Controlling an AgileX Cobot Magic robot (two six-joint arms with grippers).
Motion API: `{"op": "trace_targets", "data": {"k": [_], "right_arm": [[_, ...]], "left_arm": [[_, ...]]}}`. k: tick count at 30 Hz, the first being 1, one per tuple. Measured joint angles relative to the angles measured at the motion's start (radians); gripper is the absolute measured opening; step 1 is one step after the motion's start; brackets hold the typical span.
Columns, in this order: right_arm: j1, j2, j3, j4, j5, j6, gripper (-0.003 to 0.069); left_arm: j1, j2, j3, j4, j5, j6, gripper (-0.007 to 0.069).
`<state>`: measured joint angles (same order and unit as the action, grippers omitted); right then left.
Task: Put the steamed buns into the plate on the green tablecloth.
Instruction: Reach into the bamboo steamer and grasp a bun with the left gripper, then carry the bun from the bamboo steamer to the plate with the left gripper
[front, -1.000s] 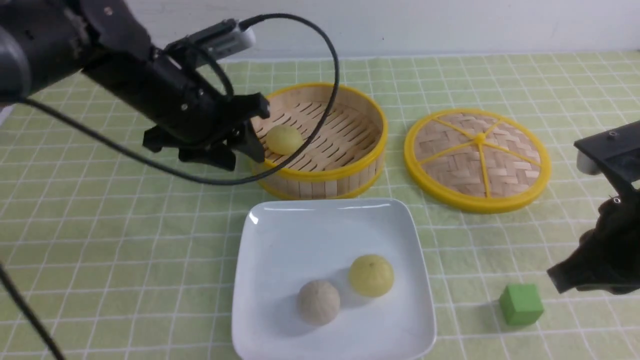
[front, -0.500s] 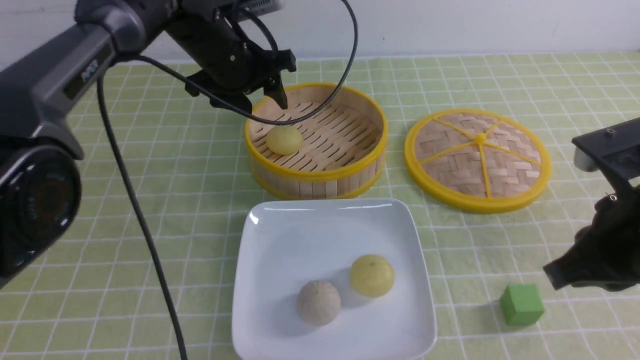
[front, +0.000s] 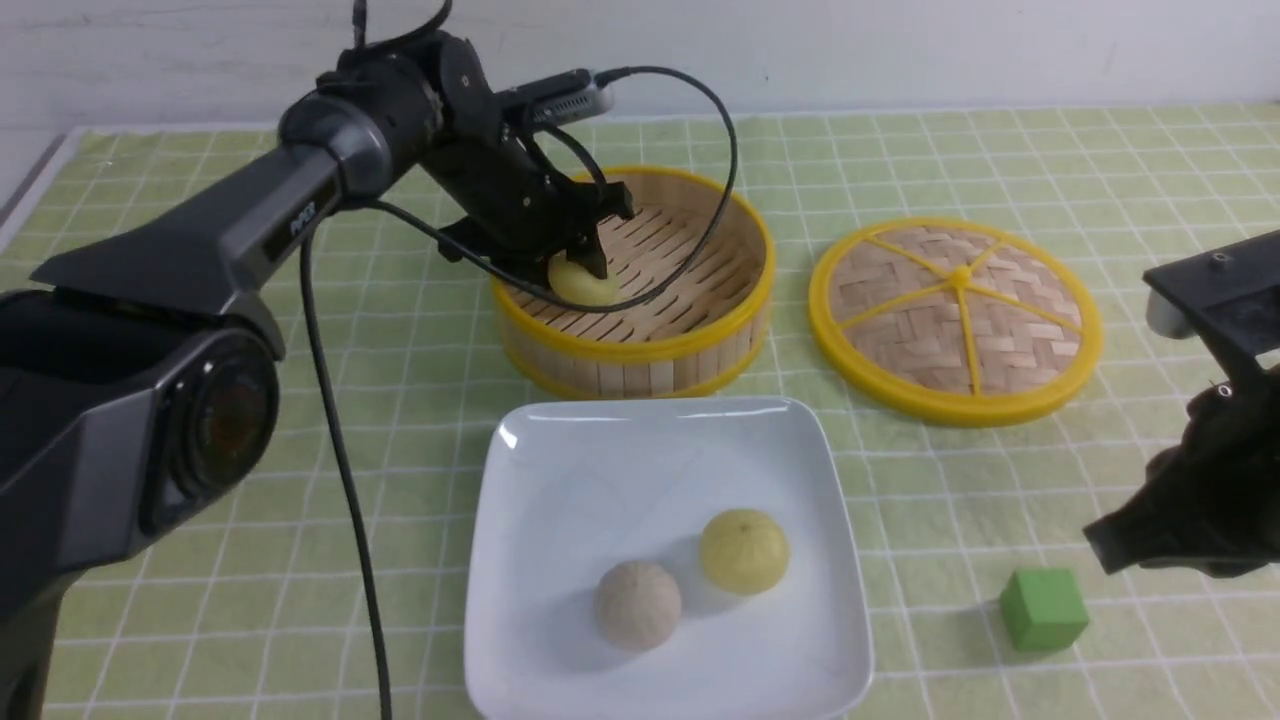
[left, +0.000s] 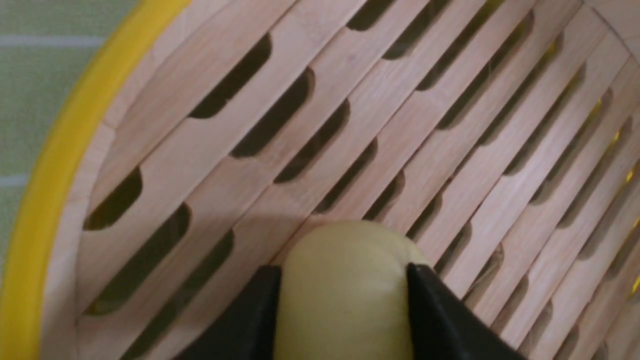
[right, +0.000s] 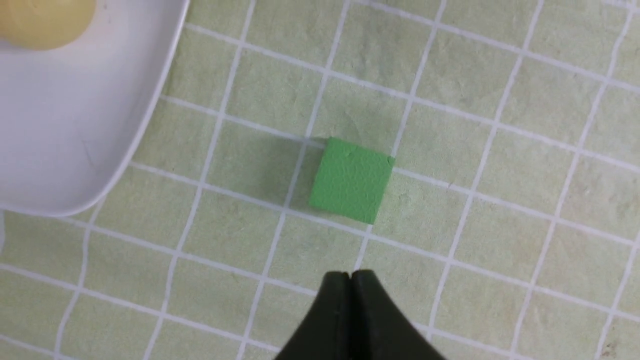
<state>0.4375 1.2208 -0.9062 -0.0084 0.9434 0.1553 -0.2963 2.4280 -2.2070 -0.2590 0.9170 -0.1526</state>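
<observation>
One pale yellow steamed bun (front: 586, 286) lies in the round bamboo steamer (front: 640, 350) at its left side. My left gripper (front: 575, 272) reaches down into the steamer, and its two black fingers are on both sides of that bun (left: 345, 290); it is closing on it. A second yellow steamed bun (front: 744, 551) rests in the white square plate (front: 600, 470) on the green tablecloth (front: 300, 400). My right gripper (front: 1100, 548) hovers low at the right, shut and empty (right: 350, 276).
A grey speckled bun (front: 638, 604) sits in the plate beside the yellow one. The woven steamer lid (front: 955, 320) lies flat to the right of the steamer. A small green cube (front: 1042, 608) stands just in front of the right gripper.
The left arm swung from the steamer's left side over its rim, dropped inside, and its fingers began to close onto the bun. The right arm barely moved.
</observation>
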Motion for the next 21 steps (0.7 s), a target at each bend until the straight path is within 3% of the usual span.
{"op": "trace_targets", "data": {"k": [1, 5, 10, 14, 21], "right_arm": [[0.0, 0.0, 0.0, 0.0, 0.0, 0.0, 0.0003], [0.0, 0.0, 0.0, 0.002, 0.0, 0.0, 0.0005], [0.0, 0.0, 0.0, 0.001, 0.002, 0.0, 0.0009], [0.0, 0.0, 0.0, 0.0, 0.005, 0.0, 0.0011], [0.0, 0.0, 0.0, 0.0, 0.006, 0.0, 0.0012]], "left_arm": [[-0.001, 0.001, -0.001, 0.003, 0.011, 0.0, 0.0168], [0.0, -0.012, -0.027, 0.016, 0.086, 0.0, 0.0039], [-0.005, -0.091, -0.068, 0.103, 0.29, 0.005, 0.0022], [-0.008, -0.195, -0.048, 0.177, 0.313, 0.039, 0.0022], [-0.008, -0.427, 0.272, 0.18, 0.317, 0.061, 0.0022]]}}
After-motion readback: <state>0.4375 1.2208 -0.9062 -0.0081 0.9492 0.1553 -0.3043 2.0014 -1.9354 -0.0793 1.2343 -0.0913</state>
